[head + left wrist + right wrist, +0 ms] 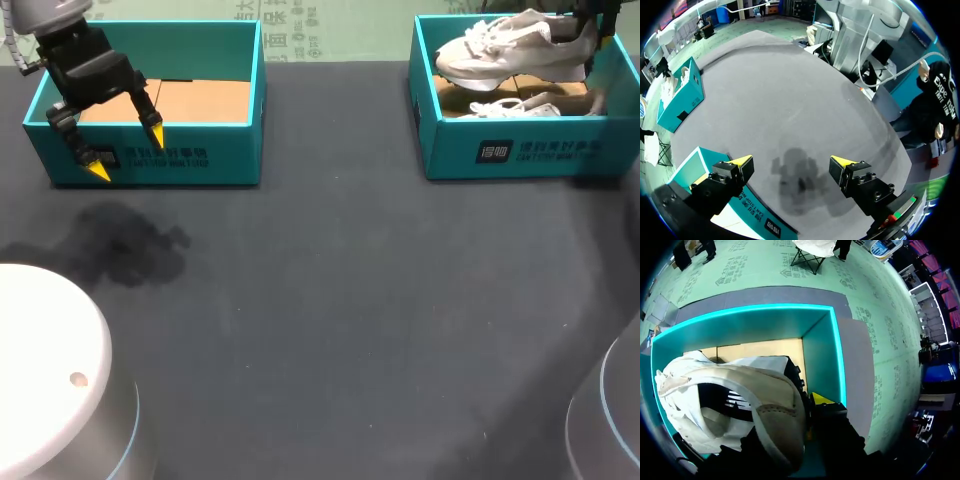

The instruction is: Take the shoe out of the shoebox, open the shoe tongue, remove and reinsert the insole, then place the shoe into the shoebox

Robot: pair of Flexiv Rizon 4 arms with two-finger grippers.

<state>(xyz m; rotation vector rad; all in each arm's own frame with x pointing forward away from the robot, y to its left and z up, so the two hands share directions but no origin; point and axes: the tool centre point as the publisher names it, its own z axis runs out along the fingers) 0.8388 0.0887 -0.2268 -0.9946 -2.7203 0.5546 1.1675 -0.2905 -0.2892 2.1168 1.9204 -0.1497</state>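
White lace-up sneaker (510,48) gripped at its heel by the right gripper (795,410), fingers pressed on it from both sides, just above the teal cardboard shoebox (520,150) at far right, left gripper (127,152) spread wide, grasping nothing, over the near wall of the second teal box (230,150) at far left

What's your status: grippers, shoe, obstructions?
Left gripper open, at empty left box. Right gripper shut on shoe heel, above right shoebox. Second shoe inside; nothing in the way.
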